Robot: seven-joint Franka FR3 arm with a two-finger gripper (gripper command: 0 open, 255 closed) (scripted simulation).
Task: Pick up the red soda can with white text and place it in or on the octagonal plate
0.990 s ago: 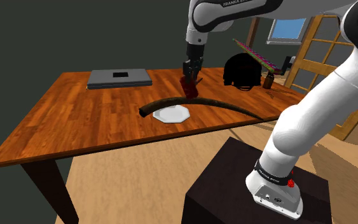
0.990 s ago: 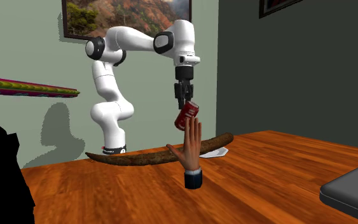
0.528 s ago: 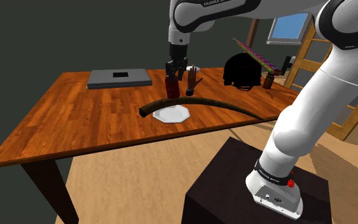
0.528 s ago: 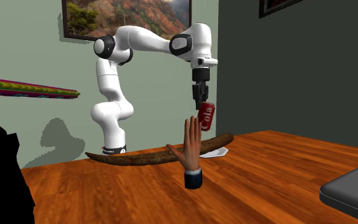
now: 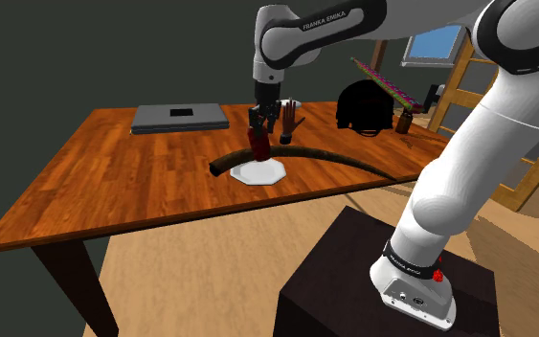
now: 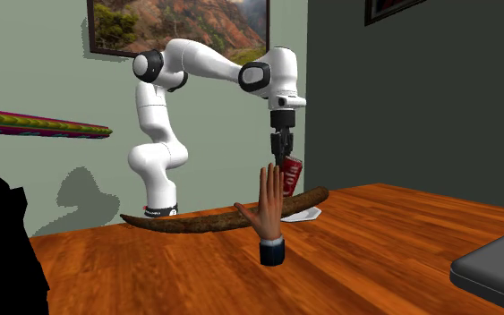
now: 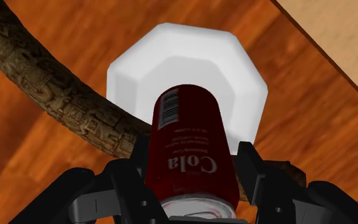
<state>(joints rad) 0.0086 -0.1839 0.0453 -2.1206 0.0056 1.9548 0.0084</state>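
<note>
In the shoulder view, the red soda can is clasped by the hand just above the white octagonal plate on the tabletop. In the second exterior view, it is held clear of a curved brown stick. In the wrist view, both fingers are pressed against its sides.

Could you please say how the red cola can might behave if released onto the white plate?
The can is a smooth cylinder, so it would probably roll if it landed on its side. It hangs slightly tilted in the fingers above the plate, so it may tip.
</note>
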